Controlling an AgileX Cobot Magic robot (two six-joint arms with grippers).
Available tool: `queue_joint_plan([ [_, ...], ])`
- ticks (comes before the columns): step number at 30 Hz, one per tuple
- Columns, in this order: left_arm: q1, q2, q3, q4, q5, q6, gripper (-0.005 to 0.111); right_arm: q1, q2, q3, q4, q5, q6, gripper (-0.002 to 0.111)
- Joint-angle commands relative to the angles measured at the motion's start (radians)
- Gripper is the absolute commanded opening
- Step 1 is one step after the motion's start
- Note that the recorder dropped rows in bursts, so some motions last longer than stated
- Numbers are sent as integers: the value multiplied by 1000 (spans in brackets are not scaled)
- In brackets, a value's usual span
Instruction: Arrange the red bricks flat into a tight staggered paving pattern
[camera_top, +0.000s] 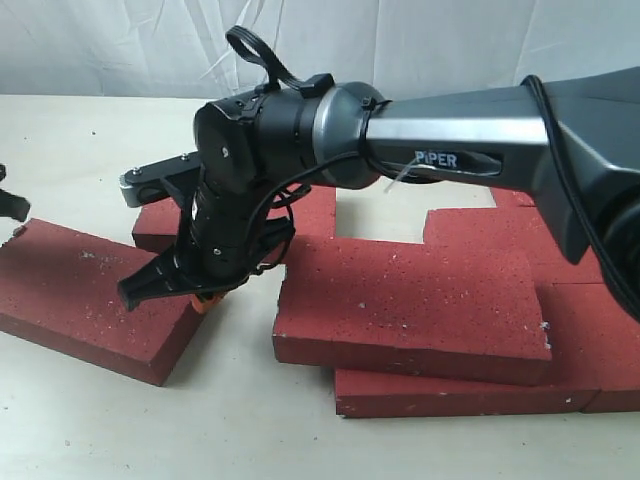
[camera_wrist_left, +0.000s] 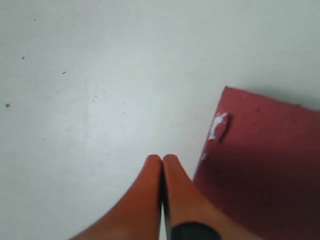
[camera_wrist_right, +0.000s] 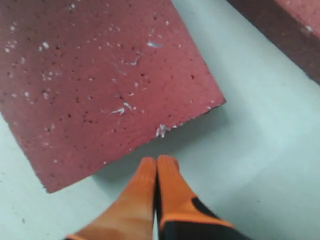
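Beside the loose brick (camera_top: 85, 290), the right arm (camera_top: 450, 135) bends steeply down, its tool (camera_top: 207, 302) clenched empty.

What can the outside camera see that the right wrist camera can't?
Only the exterior view shows part of the black and silver arm and the group of flat dark-red paving bricks laid together on the right. Only the right wrist view shows the right tool close up, its orange fingertips pressed shut, and small white chips on a brick's edge. Both show the separate dark-red brick lying flat on the pale table, with the tool beside its edge.
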Motion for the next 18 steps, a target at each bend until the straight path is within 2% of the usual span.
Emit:
queue_joint_plan([
  [1,-2,-28,-42,-290,-56,69,0,-4,-49,-8,42,-66,1,-1],
  [7,-9,-39,-69,-625,-35,295,0,-74,-82,-8,38,-98,1,-1],
  [11,-60,-34,-69,-802,-35,499,0,-177,-84,-8,81,-98,1,-1],
  [18,-143,4,-87,-820,-110,519,0,-332,-79,-8,108,-88,-14,-1],
])
